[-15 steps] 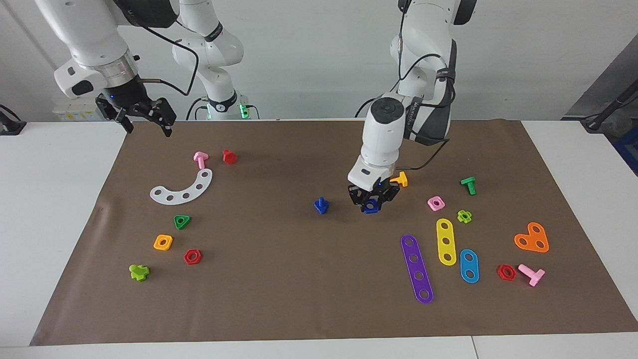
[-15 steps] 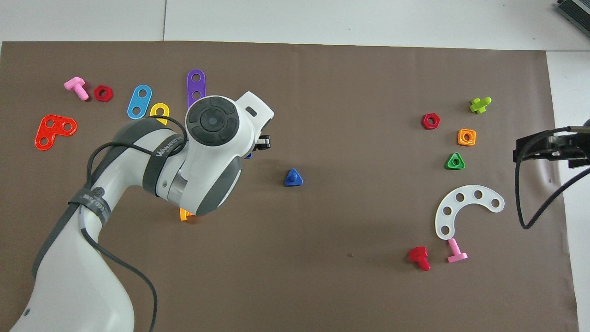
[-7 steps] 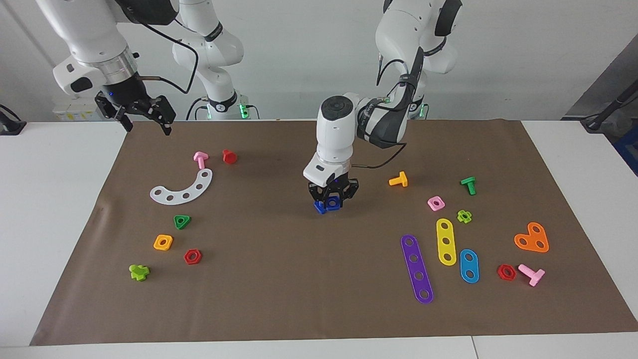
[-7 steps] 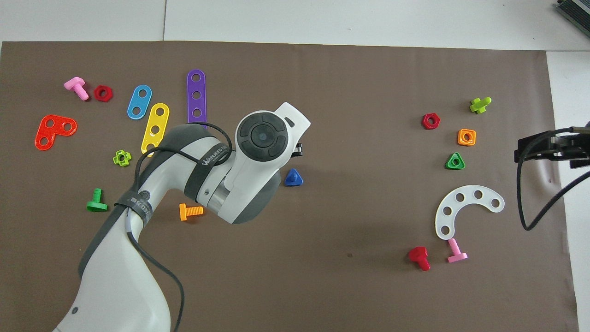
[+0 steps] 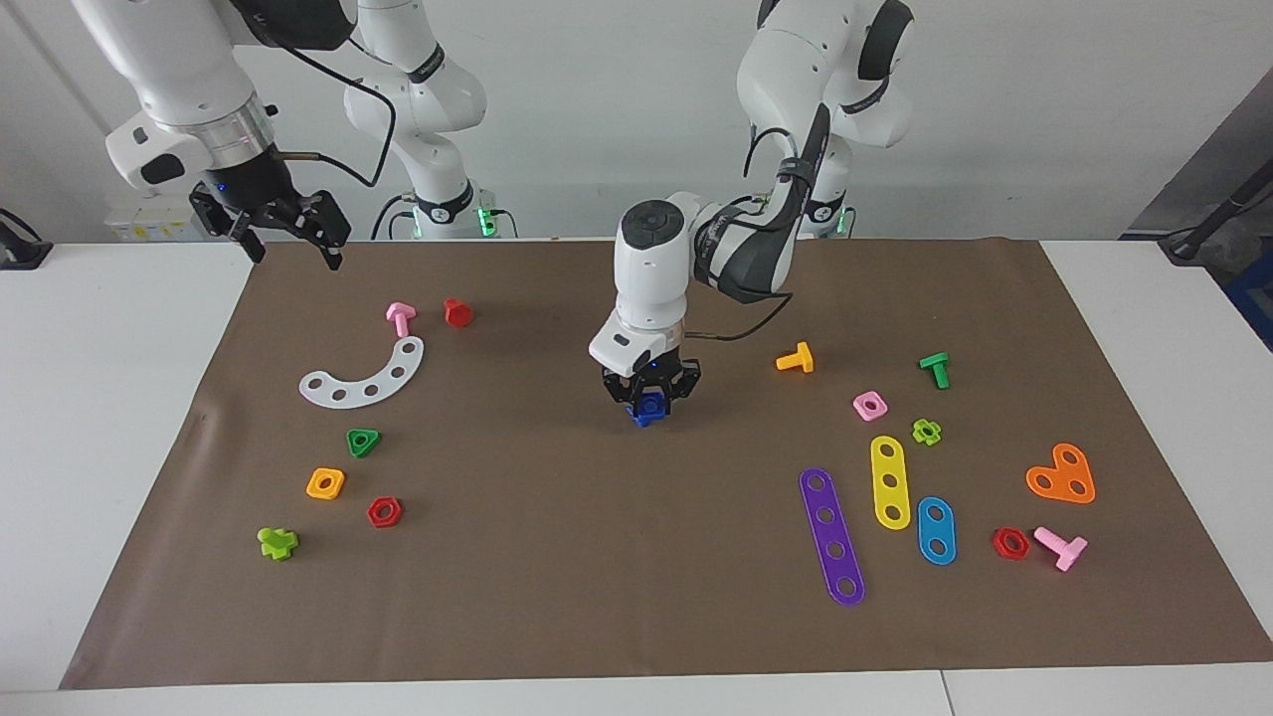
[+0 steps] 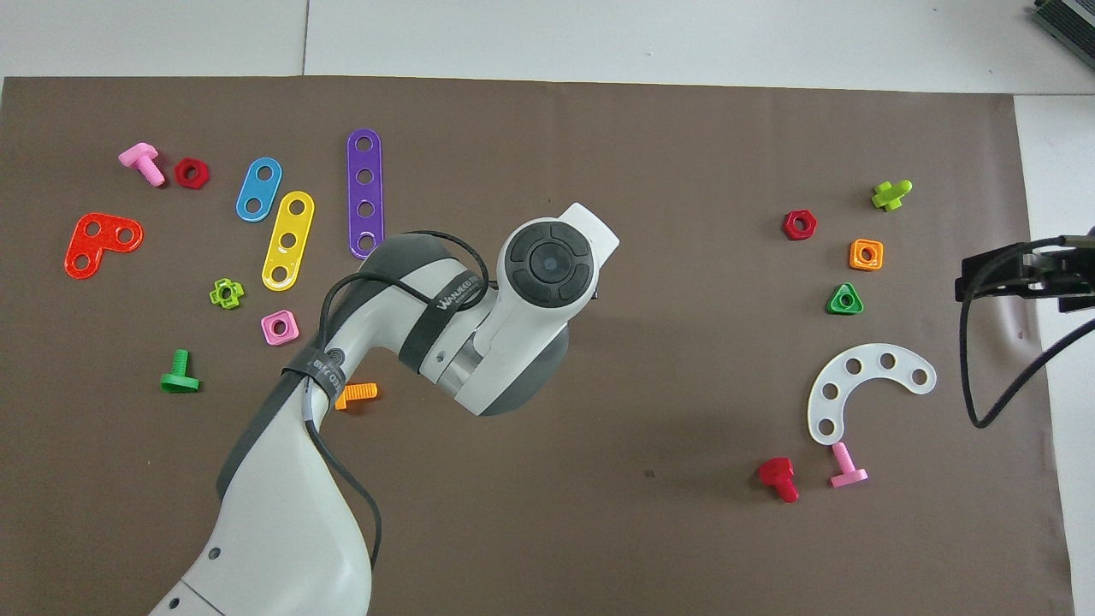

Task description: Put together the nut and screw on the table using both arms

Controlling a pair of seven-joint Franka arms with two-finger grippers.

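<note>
Screws, seven: two pink screws (image 5: 400, 318), a red screw (image 5: 457, 312), lime screw (image 5: 277, 542), orange screw (image 5: 796, 358), green screw (image 5: 935, 369), and a blue screw (image 5: 643, 422) directly beneath the left gripper (image 5: 650, 404). Nuts, seven: two red hex nuts (image 5: 384, 511), a green triangular nut (image 5: 363, 442), orange square nut (image 5: 325, 483), pink square nut (image 5: 870, 405), lime nut (image 5: 927, 431), and a blue nut (image 5: 651, 401) clamped in that gripper. Perforated flat plates (image 5: 890, 481), five.

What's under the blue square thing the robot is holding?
In the facing view, the left gripper holds the blue nut right over the blue screw. Only a bit of the screw peeks out below. From overhead, the arm hides both.
</note>
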